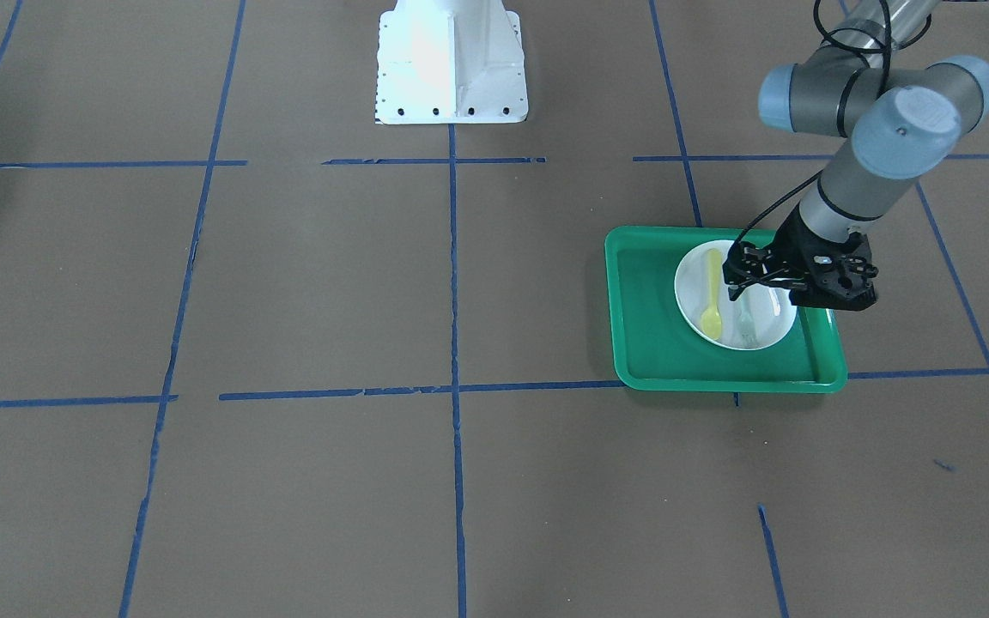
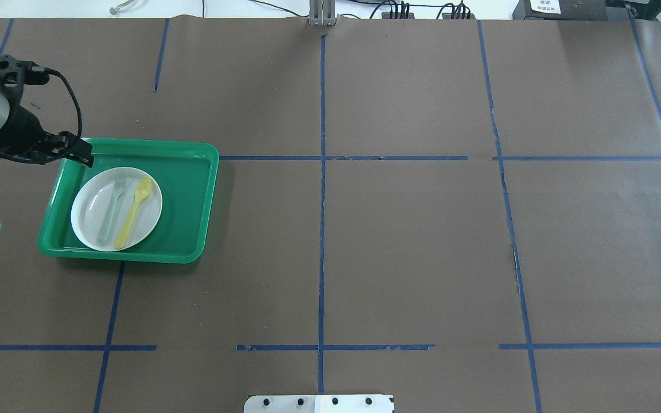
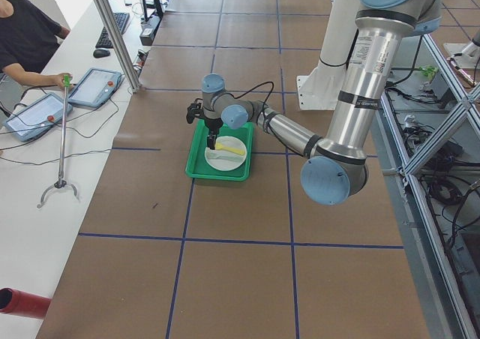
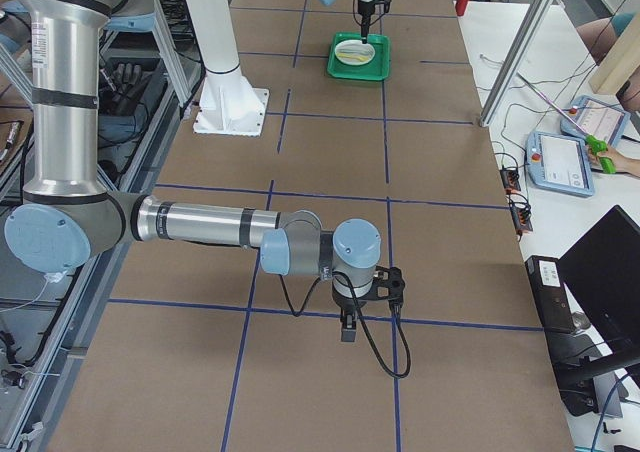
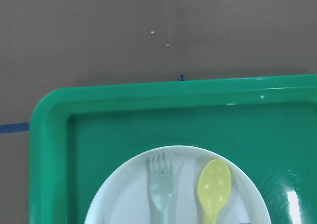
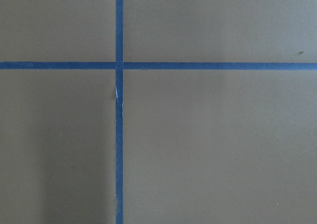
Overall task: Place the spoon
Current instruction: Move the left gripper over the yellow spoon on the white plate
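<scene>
Silver arm tubes [image 1: 855,184] with pale blue joint caps [image 1: 915,129]; black fingers [image 1: 735,271] and cable [image 1: 772,209]; white pedestal [image 1: 452,64].

One spoon [image 2: 133,211] and one fork [image 2: 111,212] lie on one plate [image 2: 86,209] in one tray [image 2: 193,195], all just beneath the left gripper [image 1: 735,279]. There are two arms: the left arm [image 1: 855,184] and the right arm [image 4: 200,222].

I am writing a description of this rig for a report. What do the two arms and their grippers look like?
Both arms are alike: the left arm and right arm have silver tubes, pale blue-grey round joint caps and black rings. The left gripper and right gripper are black, each with a loose black cable.
</scene>
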`<state>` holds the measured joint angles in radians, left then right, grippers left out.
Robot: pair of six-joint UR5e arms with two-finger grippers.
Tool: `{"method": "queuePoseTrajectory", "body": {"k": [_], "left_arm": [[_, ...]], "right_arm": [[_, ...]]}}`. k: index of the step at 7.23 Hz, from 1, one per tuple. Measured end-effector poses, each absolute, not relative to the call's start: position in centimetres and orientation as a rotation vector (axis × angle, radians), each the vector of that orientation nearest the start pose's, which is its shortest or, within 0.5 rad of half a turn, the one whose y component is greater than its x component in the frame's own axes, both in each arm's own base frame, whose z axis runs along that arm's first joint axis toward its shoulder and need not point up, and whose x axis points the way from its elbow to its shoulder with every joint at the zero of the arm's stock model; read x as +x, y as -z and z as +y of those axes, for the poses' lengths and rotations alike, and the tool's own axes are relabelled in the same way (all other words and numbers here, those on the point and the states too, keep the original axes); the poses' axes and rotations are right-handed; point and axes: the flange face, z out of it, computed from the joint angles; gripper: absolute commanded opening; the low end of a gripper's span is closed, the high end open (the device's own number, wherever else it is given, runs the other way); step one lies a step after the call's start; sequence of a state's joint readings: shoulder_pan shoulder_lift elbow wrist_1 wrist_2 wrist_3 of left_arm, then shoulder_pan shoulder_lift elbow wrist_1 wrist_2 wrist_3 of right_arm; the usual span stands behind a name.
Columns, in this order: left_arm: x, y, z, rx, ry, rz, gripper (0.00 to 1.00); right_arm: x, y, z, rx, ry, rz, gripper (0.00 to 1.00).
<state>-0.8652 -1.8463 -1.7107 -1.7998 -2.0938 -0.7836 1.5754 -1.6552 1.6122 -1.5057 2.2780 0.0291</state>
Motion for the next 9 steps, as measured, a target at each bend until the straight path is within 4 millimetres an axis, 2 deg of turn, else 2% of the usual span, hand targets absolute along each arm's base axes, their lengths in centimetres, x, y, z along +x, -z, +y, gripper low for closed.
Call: {"method": "queuePoseTrajectory", "body": {"k": [2, 6, 9], "left_arm": [[34.5, -42.3, -51.3, 0.109, -0.113, 0.795, 0.72], [35.3, -43.8, -51.1, 0.111, -0.128, 0.808, 0.72], [37.1, -44.7, -50.3, 0.096, -0.141, 0.816, 0.70]], "right_arm": [[7.1, -67.6, -45.7, 0.013, -0.024, -0.707, 1.00], [7.1, -67.6, -45.7, 0.013, -0.024, -0.707, 1.00], [7.1, -67.6, -45.7, 0.013, -0.024, -0.707, 1.00]]}}
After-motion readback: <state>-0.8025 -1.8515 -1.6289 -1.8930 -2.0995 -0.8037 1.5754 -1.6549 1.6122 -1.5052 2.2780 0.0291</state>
